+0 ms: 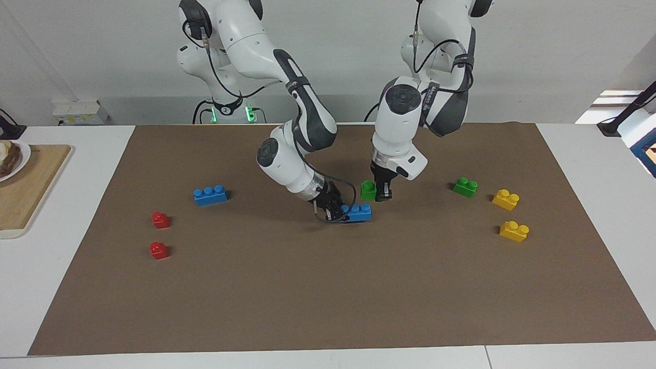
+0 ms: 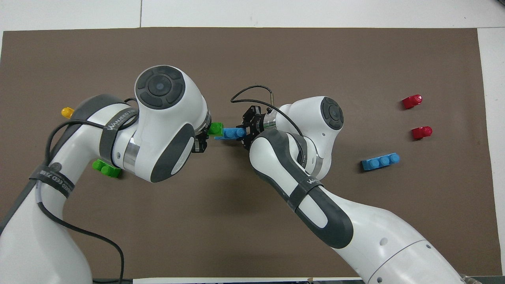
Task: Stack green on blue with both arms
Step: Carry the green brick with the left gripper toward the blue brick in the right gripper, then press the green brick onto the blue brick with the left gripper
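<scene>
bright green two-stud brick [image 1: 367, 190] clamped in left hand [image 1: 383, 195], blue three-stud brick [image 1: 359, 212] in right hand [image 1: 334, 213]

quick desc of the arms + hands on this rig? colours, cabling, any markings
Two jointed arms: glossy white shells, dark grey joint covers and round grey end caps. A dark band with white lettering wraps each forearm; the text is not readable. Loose black cables run along the links to the wrists. Left hand and right hand are black two-finger units behind silver wrist rings. Green lights glow at the bases.

Left end effector [image 1: 382, 193] grips green brick [image 1: 367, 190] above blue brick [image 1: 358, 212], held by right end effector [image 1: 333, 210]
</scene>
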